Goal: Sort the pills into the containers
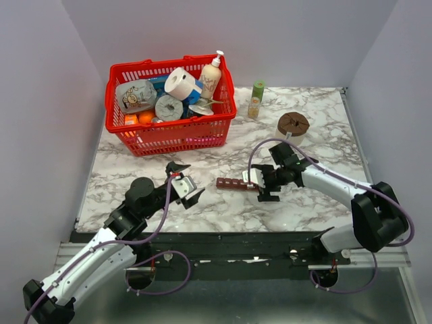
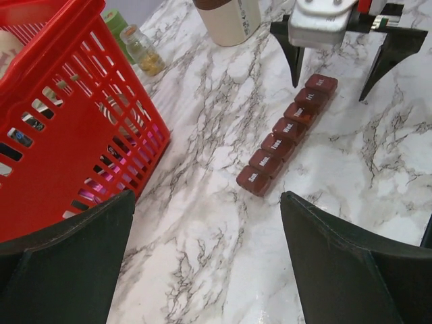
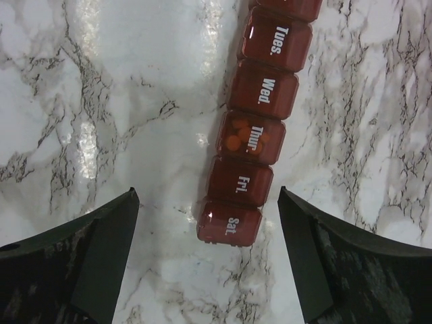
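Right gripper (image 3: 206,194) is hanging wide open, gripping nothing, while I'm hovering it over the containers (image 3: 268,91) lying on the marble table (image 3: 101,101). Pills (image 3: 237,135) are sitting in the Thur. compartment. Left gripper (image 2: 207,197) is gaping too, empty, facing the strip's other end.

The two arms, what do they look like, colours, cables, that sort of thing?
The left arm and right arm have white shells between chunky black joints, each with a thin purple cable looping alongside. The left gripper and right gripper have pale grey bodies and two black, tapering fingers; a small red patch shows on the left one.
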